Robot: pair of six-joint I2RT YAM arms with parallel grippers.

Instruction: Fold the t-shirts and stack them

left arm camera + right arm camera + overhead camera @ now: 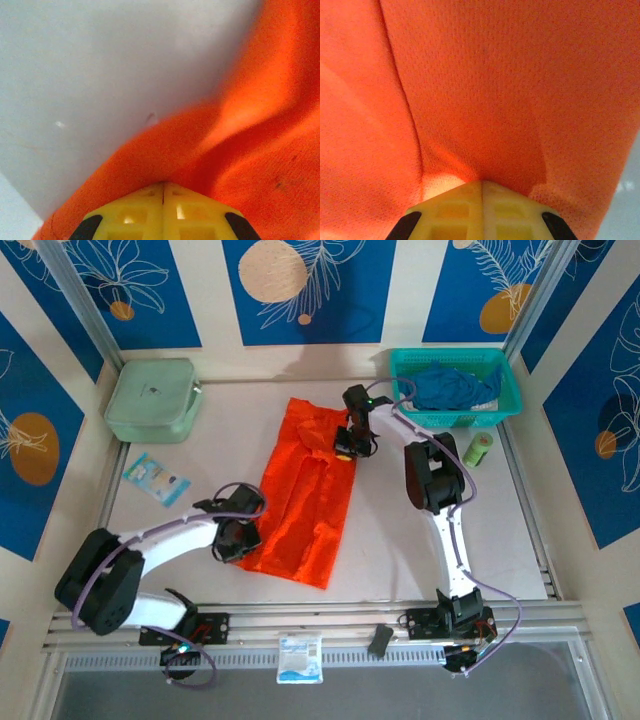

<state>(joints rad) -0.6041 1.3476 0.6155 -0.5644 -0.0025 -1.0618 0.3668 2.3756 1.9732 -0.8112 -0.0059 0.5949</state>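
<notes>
Nearest the arms' bases, the left gripper sits at the near left edge of the orange t-shirt. Its wrist view shows the jaws pressed together with a ridge of orange cloth pinched at their tips, so it is clenched on the shirt's edge, with bare table beyond. The shirt lies in the middle of the table as a long, narrow band running from near left to far right. It looks as though the sides are already folded in lengthwise, though the creases are too soft from above to be sure. At the far right end of that band, the right gripper is likewise closed on orange cloth, and the weave crowds its wrist view right up to the shut jaws. With both ends gripped, the shirt seems ready for a crosswise fold, which is not yet made. Farther right, the dark blue t-shirt lies crumpled in the teal basket, unfolded. By this reading the task is early: one tee is part-folded, the other is untouched, and nothing is stacked.
</notes>
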